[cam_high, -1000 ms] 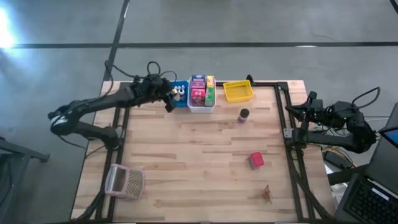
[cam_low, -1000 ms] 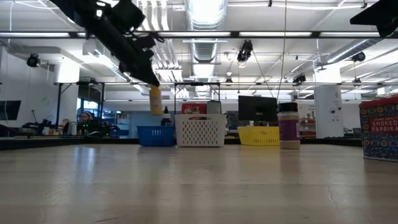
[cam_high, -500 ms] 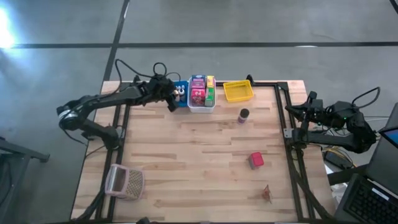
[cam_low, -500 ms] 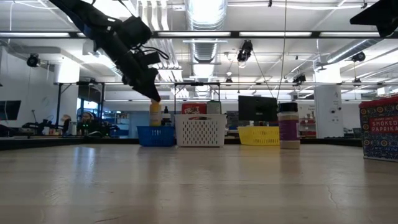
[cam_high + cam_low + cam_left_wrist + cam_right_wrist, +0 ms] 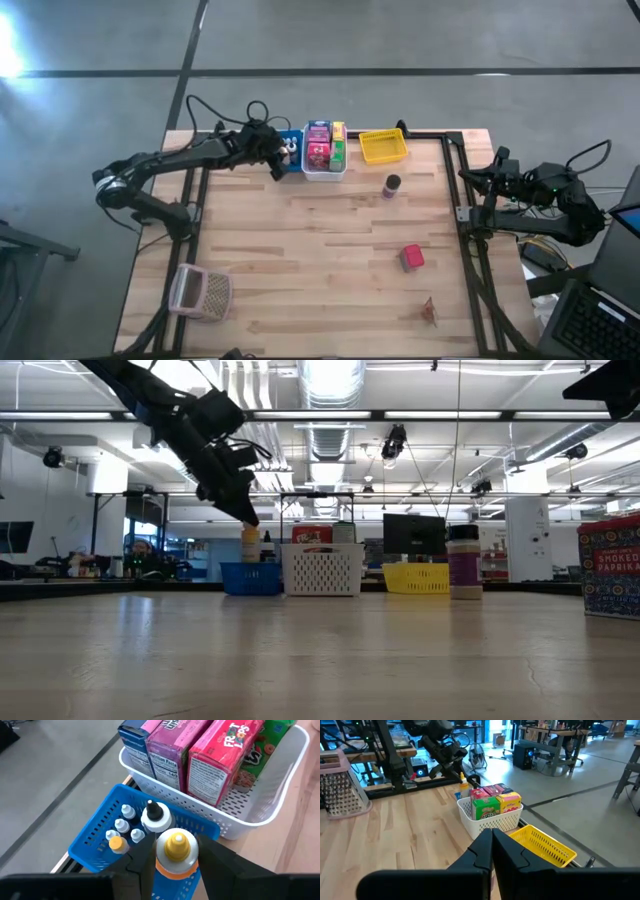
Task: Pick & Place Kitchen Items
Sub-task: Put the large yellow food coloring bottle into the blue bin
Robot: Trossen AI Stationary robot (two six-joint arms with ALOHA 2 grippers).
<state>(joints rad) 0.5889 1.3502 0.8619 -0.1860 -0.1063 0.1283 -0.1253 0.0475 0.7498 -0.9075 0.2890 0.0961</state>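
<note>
My left gripper (image 5: 175, 866) is shut on a small bottle with a yellow cap (image 5: 175, 847), over the blue bin (image 5: 102, 827) at the table's far edge. Several small white-capped bottles (image 5: 125, 825) stand in that bin. The white bin (image 5: 323, 150) beside it holds pink, red and green boxes. A dark jar (image 5: 392, 185), a red box (image 5: 411, 257) and a small reddish item (image 5: 430, 312) sit on the table. My right gripper (image 5: 492, 840) waits shut over the table's right side. My left gripper pinches the bottle's body just below the cap (image 5: 161, 862) between its two fingers (image 5: 142, 867), one on each side. The fingers slant down from the table's left. The bottle stands upright, its lower end down behind the bin's wall (image 5: 250, 575); whether it rests there cannot be told.
A yellow bin (image 5: 383, 146) stands right of the white bin at the far edge. A pinkish mesh basket (image 5: 200, 292) lies at the near left corner. The middle of the wooden table (image 5: 320, 250) is bare.
My left gripper has gone down and a little toward the blue bin, still shut on the bottle. The bottle has sunk from above the bin until its lower end is behind the bin's wall, staying upright. For the last half second it has kept still.
</note>
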